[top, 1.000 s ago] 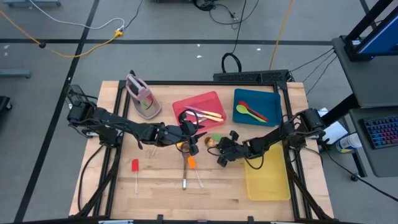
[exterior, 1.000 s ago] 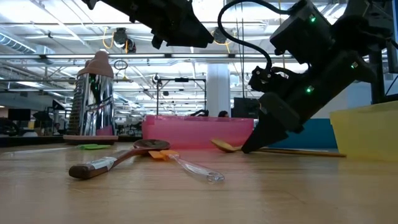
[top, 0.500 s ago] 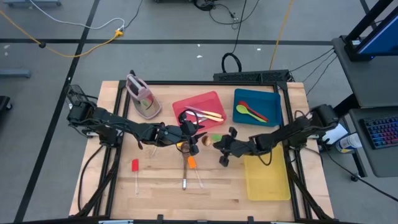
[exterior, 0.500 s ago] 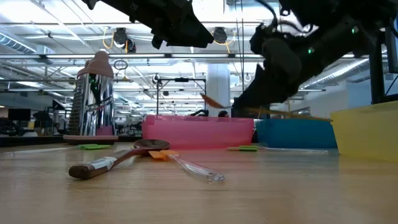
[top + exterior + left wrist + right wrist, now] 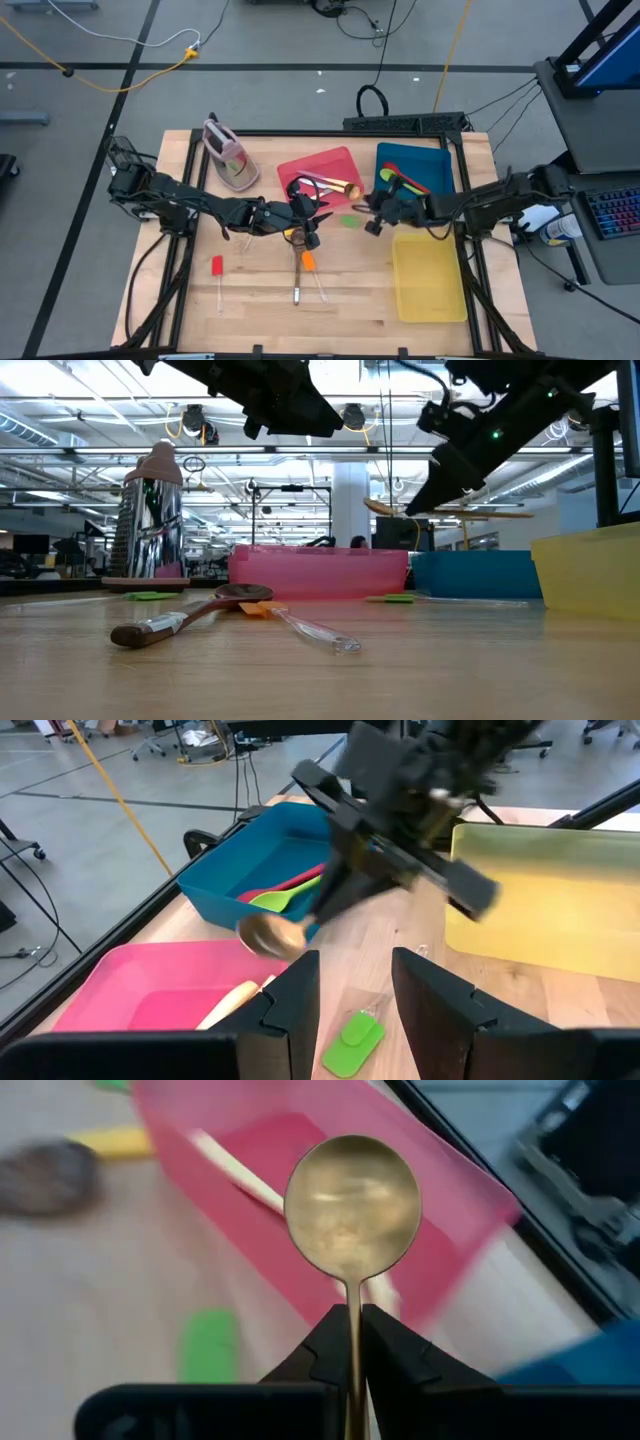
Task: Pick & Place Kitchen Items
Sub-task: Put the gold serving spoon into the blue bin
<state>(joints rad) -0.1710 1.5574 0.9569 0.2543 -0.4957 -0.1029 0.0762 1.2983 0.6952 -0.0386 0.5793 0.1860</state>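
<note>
A gold spoon [image 5: 352, 189] hangs in the air by the red tray's [image 5: 318, 170] right edge, with my right gripper [image 5: 373, 204] shut on it. Its round bowl [image 5: 352, 1205] points away from the fingers. My left gripper [image 5: 310, 226] hovers open over the table's middle, nothing between its fingers [image 5: 300, 995]. Cream-handled knives [image 5: 335, 183] lie in the red tray. Green and red spoons [image 5: 400, 180] lie in the blue tray [image 5: 438, 160]. On the bare table lie a green-headed piece [image 5: 348, 221], an orange-headed one [image 5: 308, 262], a brown-handled one [image 5: 298, 285] and a red-headed one [image 5: 217, 268]. My right gripper pinches the spoon's thin handle [image 5: 353, 1312] between its two fingers, a short way behind the bowl. The fingers lie along the handle, slanting down from the table's right. The spoon is lifted clear and about level, its free handle end [image 5: 505, 514] sticking out behind the fingers.
A yellow tray [image 5: 430, 285] stands at the near right, just beside my right arm. A pink-grey stand [image 5: 230, 158] sits at the far left. The near half of the table holds only the loose utensils and the yellow tray.
My right gripper has risen from the table and drawn back toward the far right, toward the red and blue trays, rolling as it went. The gold spoon has come up with it, lifted clear of the wood and now about level.
</note>
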